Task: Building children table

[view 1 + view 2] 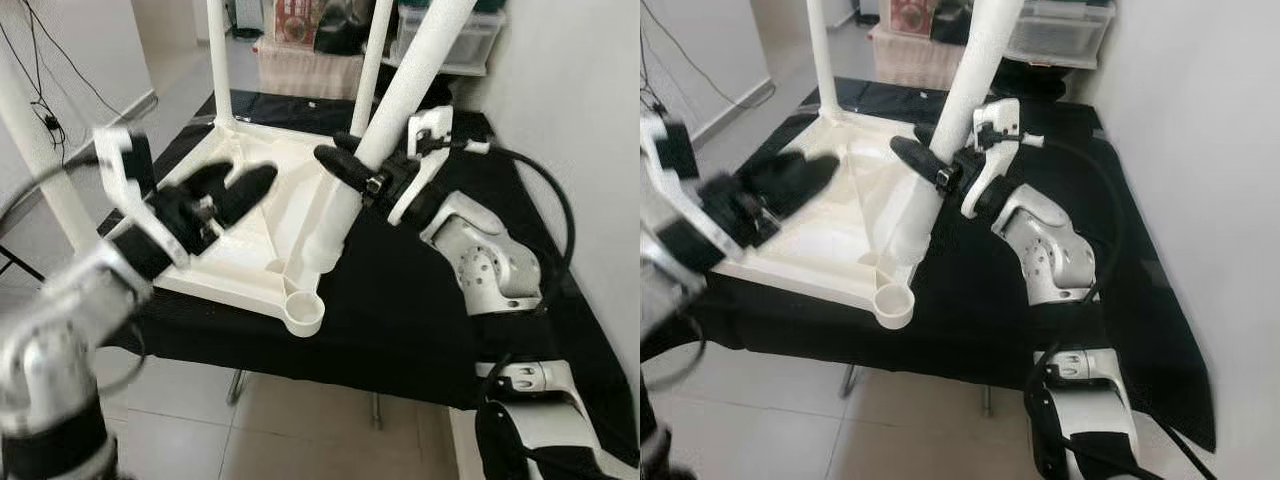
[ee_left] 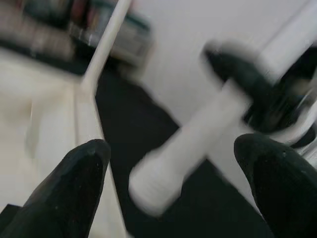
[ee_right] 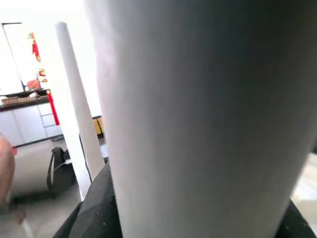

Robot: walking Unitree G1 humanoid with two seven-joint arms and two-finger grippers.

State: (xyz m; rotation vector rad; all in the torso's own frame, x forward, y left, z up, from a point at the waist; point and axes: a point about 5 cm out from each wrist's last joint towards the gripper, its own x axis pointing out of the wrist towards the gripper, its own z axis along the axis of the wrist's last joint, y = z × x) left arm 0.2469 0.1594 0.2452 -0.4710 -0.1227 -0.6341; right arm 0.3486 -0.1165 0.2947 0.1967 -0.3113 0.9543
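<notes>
While the white plastic tabletop lies upside down on the black-draped desk, the right gripper clamps a smooth, tilted cylindrical leg near its corner socket; the left gripper hovers spread wide above the underside.
</notes>
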